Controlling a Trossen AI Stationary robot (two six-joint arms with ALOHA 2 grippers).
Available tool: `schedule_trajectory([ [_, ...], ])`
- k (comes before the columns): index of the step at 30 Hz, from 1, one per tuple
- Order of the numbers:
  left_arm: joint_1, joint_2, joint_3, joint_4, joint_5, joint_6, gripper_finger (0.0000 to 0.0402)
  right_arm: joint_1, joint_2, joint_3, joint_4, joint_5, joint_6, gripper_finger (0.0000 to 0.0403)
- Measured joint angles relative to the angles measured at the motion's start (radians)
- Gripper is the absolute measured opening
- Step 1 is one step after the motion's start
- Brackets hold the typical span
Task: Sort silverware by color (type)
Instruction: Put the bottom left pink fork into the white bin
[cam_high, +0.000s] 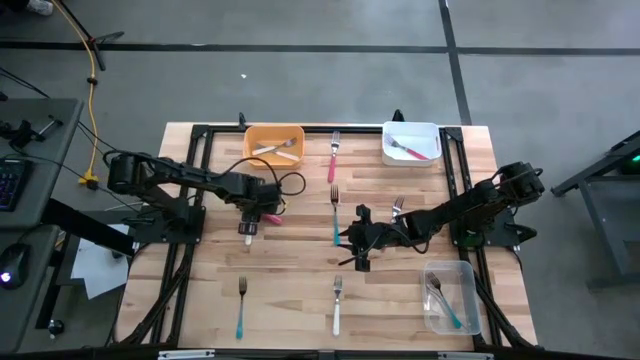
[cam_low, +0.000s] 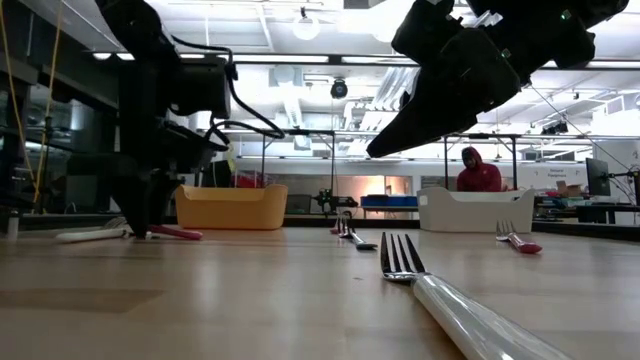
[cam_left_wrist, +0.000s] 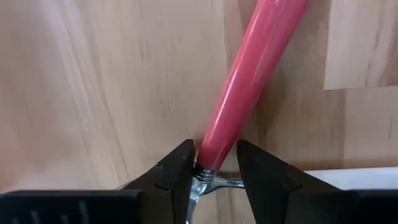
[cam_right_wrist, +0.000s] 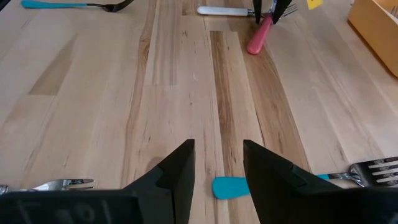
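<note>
Left wrist view, end effector (cam_left_wrist: 214, 171) pinching red fork (cam_left_wrist: 245, 81)

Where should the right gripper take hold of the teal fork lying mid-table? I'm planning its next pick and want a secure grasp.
Judging by its pose, grip the teal fork at mid-handle, coming straight down with the right gripper, fingers either side of the handle. It lies flat on the table, and the slim, straight handle fits between open fingers better than the flared metal head.
</note>
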Motion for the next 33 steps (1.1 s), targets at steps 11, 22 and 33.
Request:
schedule_trajectory([
  [11,-0.003,-0.052,0.070,-0.012,-0.011,0.001,0.0036,0.000,0.000,0.000,0.000,0.000,0.013,0.0128],
  [22,0.019,-0.145,0.102,0.059,0.344,-0.187,0.0036,0.000,0.012,0.000,0.070,0.161,-0.065,0.0128],
  [33,0.088,-0.118,0.100,0.226,0.686,-0.487,0.0036,0.005,0.158,0.226,-0.021,0.312,-0.350,0.0180],
])
